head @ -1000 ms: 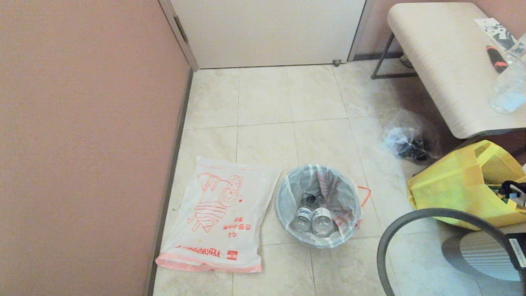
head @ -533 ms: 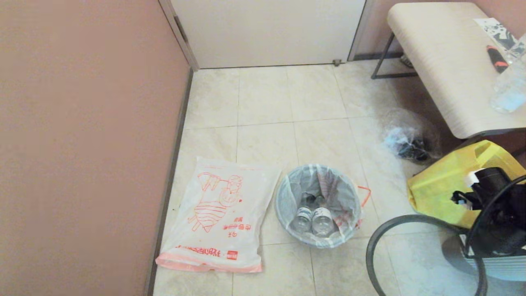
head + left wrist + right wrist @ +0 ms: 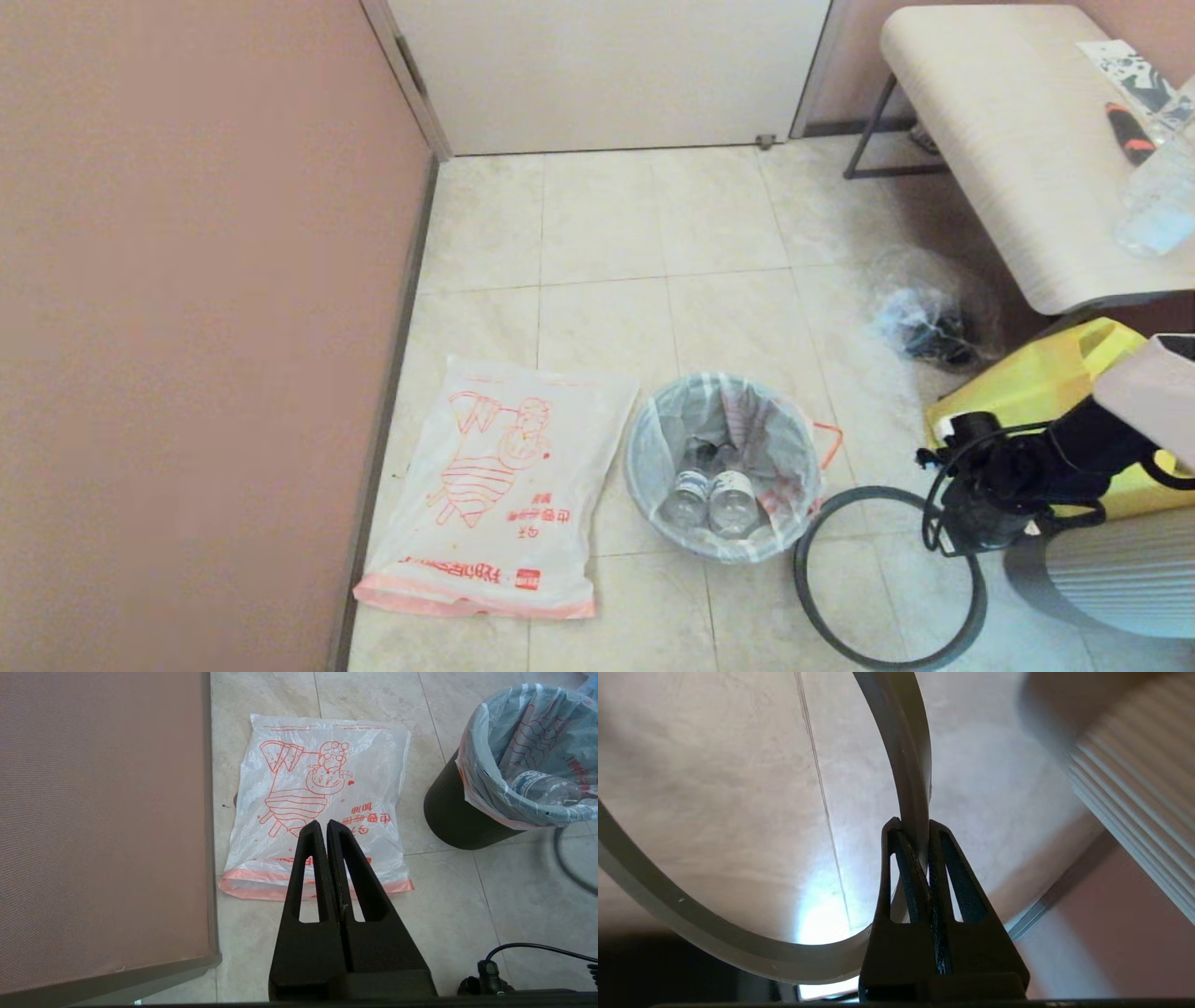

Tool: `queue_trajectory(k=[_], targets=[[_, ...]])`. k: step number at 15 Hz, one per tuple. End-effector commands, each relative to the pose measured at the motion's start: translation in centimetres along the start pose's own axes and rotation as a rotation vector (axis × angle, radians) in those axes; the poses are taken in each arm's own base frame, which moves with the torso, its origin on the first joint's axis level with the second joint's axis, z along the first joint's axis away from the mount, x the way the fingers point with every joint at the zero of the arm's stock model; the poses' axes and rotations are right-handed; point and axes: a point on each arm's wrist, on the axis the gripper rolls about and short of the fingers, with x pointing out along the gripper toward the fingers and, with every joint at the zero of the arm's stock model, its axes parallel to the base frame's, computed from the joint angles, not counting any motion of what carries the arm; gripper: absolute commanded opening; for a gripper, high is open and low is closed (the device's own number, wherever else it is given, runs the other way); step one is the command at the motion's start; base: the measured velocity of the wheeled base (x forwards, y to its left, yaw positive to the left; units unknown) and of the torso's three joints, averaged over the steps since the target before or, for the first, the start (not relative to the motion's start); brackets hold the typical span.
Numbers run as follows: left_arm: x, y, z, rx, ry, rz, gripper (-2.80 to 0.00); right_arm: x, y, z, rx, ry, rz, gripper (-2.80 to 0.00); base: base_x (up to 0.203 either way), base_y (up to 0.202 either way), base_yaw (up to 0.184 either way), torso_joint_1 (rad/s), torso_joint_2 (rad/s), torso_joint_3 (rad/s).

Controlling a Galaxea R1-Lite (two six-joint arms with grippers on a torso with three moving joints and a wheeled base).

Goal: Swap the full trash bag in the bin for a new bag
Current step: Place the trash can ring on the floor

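Note:
The black bin (image 3: 460, 821) stands on the tiled floor, lined with the full trash bag (image 3: 724, 448). Clear bottles (image 3: 714, 499) lie inside it, and its orange drawstring tail (image 3: 831, 439) hangs over the right side. The new bag (image 3: 495, 485) lies flat on the floor to the left of the bin. My right gripper (image 3: 913, 823) is shut on the dark grey hoop (image 3: 822, 616), holding it low over the floor just right of the bin. My left gripper (image 3: 325, 823) is shut and empty, held high and pointing towards the new bag (image 3: 317, 788); it is outside the head view.
A pink wall (image 3: 187, 327) runs close along the left of the new bag. A yellow tote (image 3: 1036, 392), a crumpled clear bag (image 3: 924, 317) and a bench (image 3: 1008, 140) crowd the right. A white ribbed object (image 3: 1111, 579) is at the lower right.
My right arm has come into the head view, carrying the hoop left and down towards the floor beside the bin. The bin and both bags have not moved.

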Motion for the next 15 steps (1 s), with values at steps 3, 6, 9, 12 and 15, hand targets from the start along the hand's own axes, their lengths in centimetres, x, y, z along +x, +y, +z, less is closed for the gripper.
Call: queue_trajectory(k=[3,6,9,12,15], targets=[[0.0,0.0,0.0,0.001,0.002,0.000,-2.80,4.6,1.3,-1.4,-0.050,0.098,-0.019,0.00,0.000,0.000,0.000,0.000,0.00,0.000],[0.0,0.0,0.0,0.000,0.001,0.000,-2.80,0.6,0.1,-1.9,-0.040,0.071,-0.032,0.00,0.000,0.000,0.000,0.000,0.00,0.000],[0.0,0.0,0.0,0.000,0.002,0.000,-2.80,-6.2,-1.2,-3.7,-0.019,0.011,-0.037,0.00,0.000,0.000,0.000,0.000,0.00,0.000],[0.0,0.0,0.0,0.000,0.001,0.000,-2.80,-11.5,-1.5,-7.5,-0.001,-0.021,-0.030,-2.80,0.000,0.000,0.000,0.000,0.00,0.000],[0.0,0.0,0.0,0.000,0.001,0.000,-2.80,-15.2,-0.9,-10.6,0.011,-0.071,-0.013,-2.80,0.000,0.000,0.000,0.000,0.00,0.000]])
